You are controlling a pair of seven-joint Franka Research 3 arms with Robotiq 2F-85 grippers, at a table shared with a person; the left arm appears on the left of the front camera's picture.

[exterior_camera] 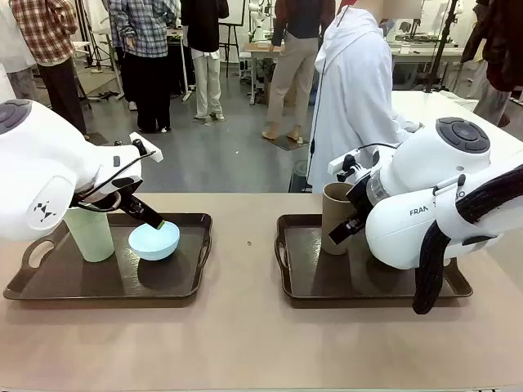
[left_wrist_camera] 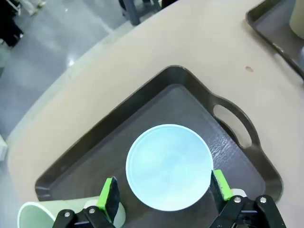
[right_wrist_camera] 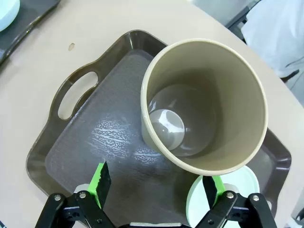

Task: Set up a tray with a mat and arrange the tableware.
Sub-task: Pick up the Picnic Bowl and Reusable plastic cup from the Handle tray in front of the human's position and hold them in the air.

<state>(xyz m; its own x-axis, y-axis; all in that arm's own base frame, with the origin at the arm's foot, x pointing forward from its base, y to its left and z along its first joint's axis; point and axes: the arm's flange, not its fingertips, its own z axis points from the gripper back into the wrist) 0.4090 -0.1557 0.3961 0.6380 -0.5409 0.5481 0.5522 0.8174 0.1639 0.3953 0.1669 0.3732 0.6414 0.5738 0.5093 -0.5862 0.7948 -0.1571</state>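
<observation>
Two dark trays lie on the table. On the left tray (exterior_camera: 106, 286) stand a pale green cup (exterior_camera: 90, 234) and a light blue bowl (exterior_camera: 154, 241). My left gripper (exterior_camera: 160, 222) hangs open at the bowl's rim. In the left wrist view its green pads (left_wrist_camera: 109, 194) straddle the light blue bowl (left_wrist_camera: 168, 166), with the green cup (left_wrist_camera: 33, 216) beside them. The right tray (exterior_camera: 310, 282) holds a brown cup (exterior_camera: 333, 214). My right gripper (right_wrist_camera: 156, 180) is open just short of the brown cup (right_wrist_camera: 204, 104), and a mint green bowl (right_wrist_camera: 240, 185) lies by one finger. I cannot make out a mat.
A person in a white coat (exterior_camera: 359, 98) stands at the far side of the table. Bare tabletop (exterior_camera: 245, 245) separates the two trays. The left tray's handle (left_wrist_camera: 232, 123) lies right of the bowl. Other people stand farther back in the room.
</observation>
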